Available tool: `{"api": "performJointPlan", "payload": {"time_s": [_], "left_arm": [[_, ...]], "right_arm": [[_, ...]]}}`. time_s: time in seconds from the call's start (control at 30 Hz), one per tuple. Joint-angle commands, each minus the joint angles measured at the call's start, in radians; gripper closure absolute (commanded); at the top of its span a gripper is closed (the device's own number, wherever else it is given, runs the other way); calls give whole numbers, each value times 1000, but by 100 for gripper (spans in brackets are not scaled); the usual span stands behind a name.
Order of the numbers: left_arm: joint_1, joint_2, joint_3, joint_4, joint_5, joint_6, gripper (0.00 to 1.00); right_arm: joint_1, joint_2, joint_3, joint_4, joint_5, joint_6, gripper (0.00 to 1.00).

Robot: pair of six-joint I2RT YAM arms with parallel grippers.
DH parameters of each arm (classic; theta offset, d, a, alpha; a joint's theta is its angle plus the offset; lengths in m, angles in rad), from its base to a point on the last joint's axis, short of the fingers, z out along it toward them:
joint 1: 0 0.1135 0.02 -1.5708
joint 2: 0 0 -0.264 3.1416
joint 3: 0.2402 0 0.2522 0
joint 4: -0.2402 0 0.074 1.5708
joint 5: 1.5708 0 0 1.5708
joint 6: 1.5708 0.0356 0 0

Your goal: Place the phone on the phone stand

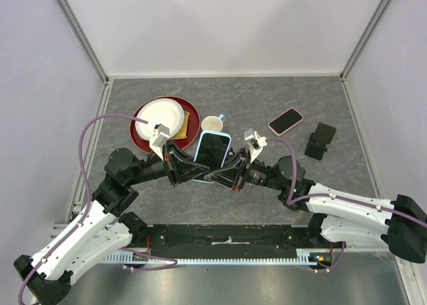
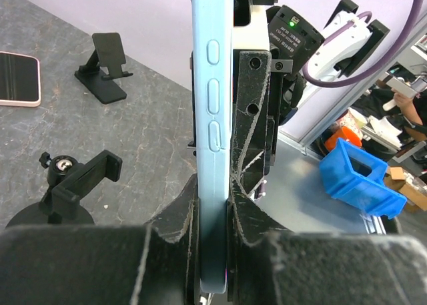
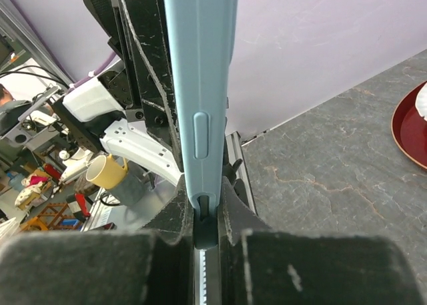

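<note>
— Left gripper (image 1: 181, 163) and right gripper (image 1: 231, 168) are both seen clamped on the blue-cased phone (image 1: 213, 149), which is held off the table (image 1: 267, 98) between them, its long axis pointed away from the bases.
— And the phone stand (image 1: 323, 140)?
— It is found well to the right of the phone, upright on the marbled grey surface; the right gripper is judged the nearer. A pink phone (image 1: 285, 121) is laid near it, plates (image 1: 163, 115) and a cup (image 1: 212, 123) are set to the left, and pale walls are seen on three sides
</note>
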Motion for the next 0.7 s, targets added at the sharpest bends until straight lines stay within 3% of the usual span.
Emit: {"api": "performJointPlan", "payload": {"time_s": [0.0, 0.07, 0.1, 0.2, 0.33, 0.57, 0.67], "left_arm": [[10, 28, 31, 74, -78, 15, 88], [10, 46, 55, 41, -84, 21, 69], [10, 51, 60, 29, -75, 17, 46], [10, 87, 78, 26, 12, 14, 29], [13, 156, 118, -22, 100, 24, 28], [22, 287, 177, -23, 373, 56, 30], [24, 305, 175, -14, 414, 58, 37]], "right_arm": [[19, -51, -21, 49, -13, 4, 100], [21, -70, -34, 19, -20, -8, 100], [21, -90, -46, 9, -26, -20, 100], [21, -113, -60, -9, -71, -34, 100], [19, -120, -49, -84, -152, -77, 100], [21, -209, 14, -441, -129, -227, 100], [21, -252, 32, -540, -128, -271, 100]]}}
